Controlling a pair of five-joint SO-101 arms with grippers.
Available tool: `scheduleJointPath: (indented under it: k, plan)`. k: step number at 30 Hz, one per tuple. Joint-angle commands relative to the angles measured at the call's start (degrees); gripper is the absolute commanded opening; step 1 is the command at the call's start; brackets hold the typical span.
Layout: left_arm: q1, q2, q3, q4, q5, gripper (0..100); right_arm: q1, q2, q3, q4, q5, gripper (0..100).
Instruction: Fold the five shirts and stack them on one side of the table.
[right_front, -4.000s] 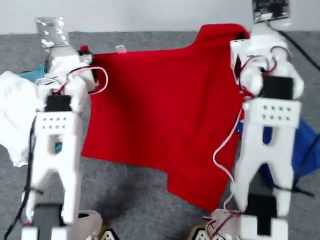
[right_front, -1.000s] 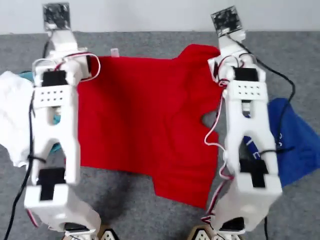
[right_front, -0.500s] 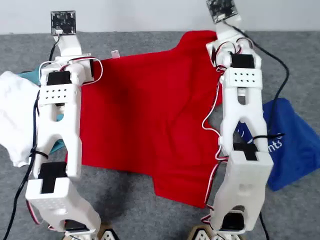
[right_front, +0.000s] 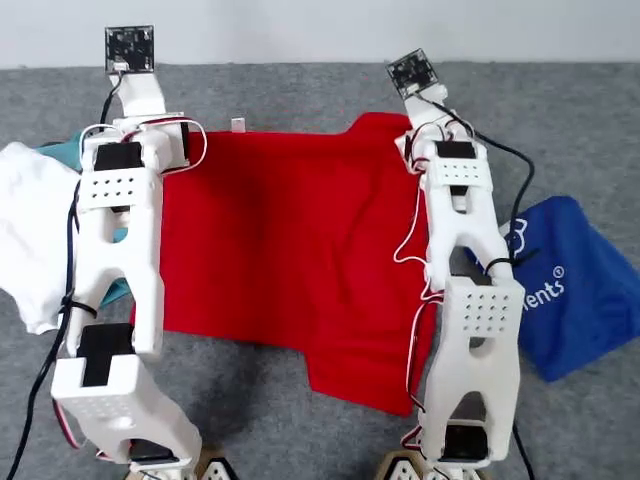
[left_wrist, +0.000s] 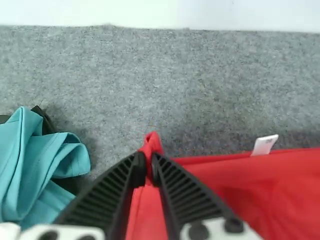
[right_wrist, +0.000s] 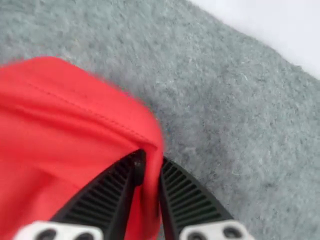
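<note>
A red shirt (right_front: 290, 240) lies spread across the grey felt table between my two arms. My left gripper (left_wrist: 147, 162) is shut on the shirt's far left corner (left_wrist: 151, 142), near a small white tag (left_wrist: 264, 144). At the far right edge of the red shirt (right_wrist: 75, 130), my right gripper (right_wrist: 148, 167) is shut on a fold of cloth. In the high view both arms stretch toward the back of the table, the left arm (right_front: 115, 200) on the left and the right arm (right_front: 455, 210) on the right.
A white shirt (right_front: 30, 230) and a crumpled teal shirt (left_wrist: 35, 165) lie at the left edge. A blue shirt (right_front: 570, 280) lies to the right of the right arm. Bare grey felt (right_front: 300, 90) runs along the back up to a white wall.
The right arm has swung left and slightly back toward me, dragging the red shirt's far right edge inward. The left arm has barely moved. More of the blue shirt is uncovered.
</note>
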Motion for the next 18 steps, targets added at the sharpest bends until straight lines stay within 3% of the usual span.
scheduleJointPath:
  k: [1, 5, 11, 18]
  plan:
    - [-0.4, -0.6, -0.4, 0.3, -0.3, 1, 0.0, -0.5, -3.4, -1.3, 0.8, 1.0]
    - [-0.4, -0.9, -0.4, 2.5, -0.3, 1, 0.0, -1.1, -6.1, 3.2, 0.4, 1.0]
    - [-2.1, -1.0, -1.6, 6.9, -0.3, 1, -2.3, -6.6, -13.4, 28.2, -0.4, 1.0]
    - [-4.9, -0.9, -12.4, 23.1, -0.3, 1, -3.1, -12.7, -18.0, 47.3, -2.9, 1.0]
